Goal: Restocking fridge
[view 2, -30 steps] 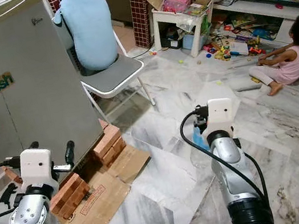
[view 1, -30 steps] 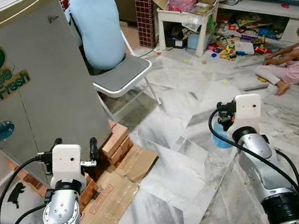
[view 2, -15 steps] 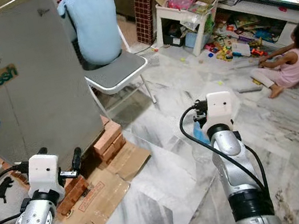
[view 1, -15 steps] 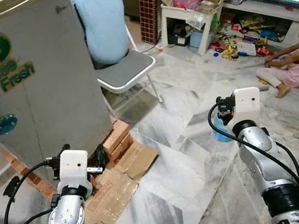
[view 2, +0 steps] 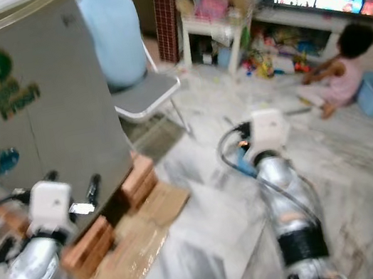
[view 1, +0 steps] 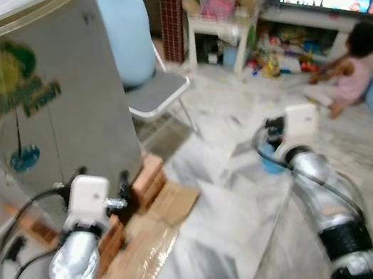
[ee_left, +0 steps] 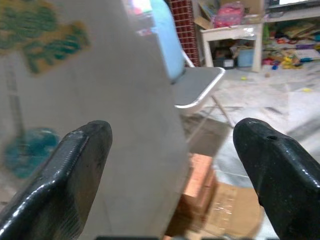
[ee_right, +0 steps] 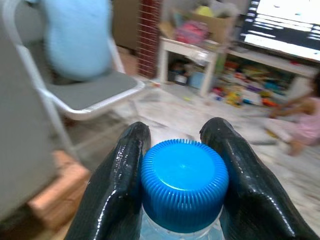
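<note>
Fridge (view 1: 42, 100) nearer, bottle (ee_right: 183, 187) still gripped

Both arms bent up in front, L arm at 8 o'clock, R at 4. Left gripper (ee_left: 170, 165) fingers spread wide apart, holding nothing. Right gripper (ee_right: 182, 165) clamped on a bottle cap (ee_right: 184, 181).

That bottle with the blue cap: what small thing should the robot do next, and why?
Probably reach the open left hand to the fridge door edge. The right hand already grips the bottle by its cap, and the fridge close ahead looks shut.
</note>
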Controlling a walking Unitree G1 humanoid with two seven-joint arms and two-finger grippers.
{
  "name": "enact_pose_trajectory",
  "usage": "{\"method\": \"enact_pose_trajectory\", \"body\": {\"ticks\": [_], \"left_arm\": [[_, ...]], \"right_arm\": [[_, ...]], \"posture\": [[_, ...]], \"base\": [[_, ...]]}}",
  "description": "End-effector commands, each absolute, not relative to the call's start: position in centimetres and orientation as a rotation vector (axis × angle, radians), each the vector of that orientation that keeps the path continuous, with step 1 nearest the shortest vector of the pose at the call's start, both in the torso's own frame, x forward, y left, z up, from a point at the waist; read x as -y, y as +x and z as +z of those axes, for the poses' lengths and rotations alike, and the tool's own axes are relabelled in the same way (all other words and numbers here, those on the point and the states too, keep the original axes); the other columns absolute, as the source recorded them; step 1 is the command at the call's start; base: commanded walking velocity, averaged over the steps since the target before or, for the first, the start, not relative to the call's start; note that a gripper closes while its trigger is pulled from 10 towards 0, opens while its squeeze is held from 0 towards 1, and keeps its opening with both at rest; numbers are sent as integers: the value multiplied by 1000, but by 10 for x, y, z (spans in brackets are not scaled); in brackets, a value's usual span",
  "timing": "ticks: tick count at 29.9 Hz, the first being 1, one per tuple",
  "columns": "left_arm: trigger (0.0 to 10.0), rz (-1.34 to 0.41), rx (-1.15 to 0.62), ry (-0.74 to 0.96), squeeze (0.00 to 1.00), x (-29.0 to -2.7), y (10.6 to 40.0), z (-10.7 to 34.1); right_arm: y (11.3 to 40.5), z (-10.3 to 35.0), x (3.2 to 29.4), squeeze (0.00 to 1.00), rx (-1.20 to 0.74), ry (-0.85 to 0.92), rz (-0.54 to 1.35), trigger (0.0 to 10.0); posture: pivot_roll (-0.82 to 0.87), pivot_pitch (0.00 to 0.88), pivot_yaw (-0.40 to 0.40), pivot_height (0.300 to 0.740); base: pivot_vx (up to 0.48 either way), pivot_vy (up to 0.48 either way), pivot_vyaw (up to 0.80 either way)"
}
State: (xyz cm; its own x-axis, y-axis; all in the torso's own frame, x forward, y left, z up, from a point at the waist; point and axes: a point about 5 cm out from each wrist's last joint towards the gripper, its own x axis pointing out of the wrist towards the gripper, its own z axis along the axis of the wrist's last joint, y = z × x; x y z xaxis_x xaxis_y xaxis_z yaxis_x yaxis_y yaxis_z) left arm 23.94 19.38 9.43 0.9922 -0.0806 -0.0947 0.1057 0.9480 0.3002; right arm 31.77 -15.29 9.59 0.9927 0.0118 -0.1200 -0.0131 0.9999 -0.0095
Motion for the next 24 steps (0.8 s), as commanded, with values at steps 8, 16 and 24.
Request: {"method": "enact_pose_trajectory", "body": {"ticks": [8, 16, 24], "left_arm": [[10000, -56, -75, 289, 0, -191, 241, 92], [10000, -46, -75, 288, 0, -191, 238, 87], [10000, 19, -57, 280, 0, -201, 243, 91]], "right_arm": [[316, 101, 179, 0, -93, -39, -65, 10000], [314, 97, 188, 0, -108, -42, -87, 10000], [313, 95, 189, 0, -105, -34, -101, 10000]], "posture": [[116, 7, -84, 740], [111, 0, -103, 740], [111, 0, -83, 740]], "base": [[0, 442, 0], [0, 447, 0], [0, 0, 0]]}}
